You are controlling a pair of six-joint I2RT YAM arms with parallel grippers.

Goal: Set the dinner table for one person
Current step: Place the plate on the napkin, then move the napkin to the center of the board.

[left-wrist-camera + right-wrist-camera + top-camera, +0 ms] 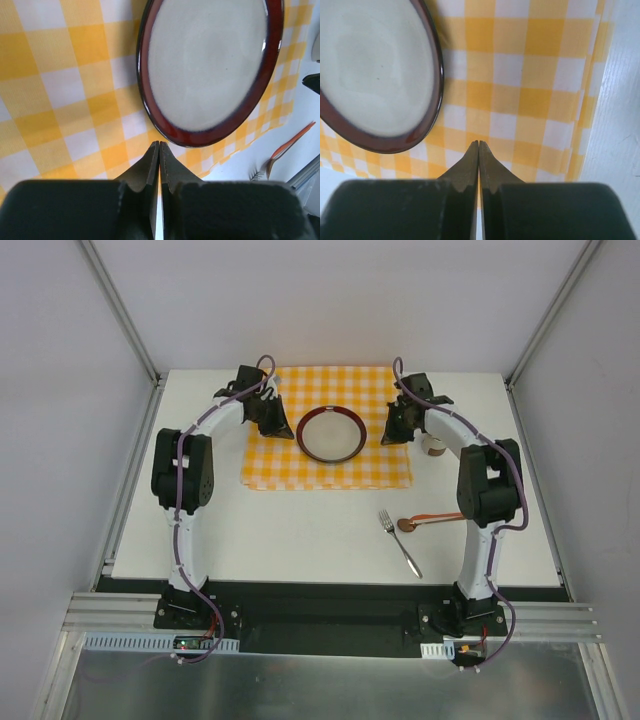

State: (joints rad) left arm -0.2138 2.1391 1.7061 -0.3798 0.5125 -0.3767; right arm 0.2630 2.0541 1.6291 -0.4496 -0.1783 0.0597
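A round plate with a dark red rim sits on a yellow-and-white checked cloth at the back of the white dinner table. The plate also shows in the left wrist view and the right wrist view. My left gripper is shut and empty, just left of the plate; its tips hang over the cloth. My right gripper is shut and empty, just right of the plate, its tips over the cloth. A metal fork lies on the table near the front right.
An orange-handled spoon with a brown bowl lies right of the fork, partly under my right arm. A small white cup stands on the table under my right arm. The fork and spoon show at the left wrist view's lower right.
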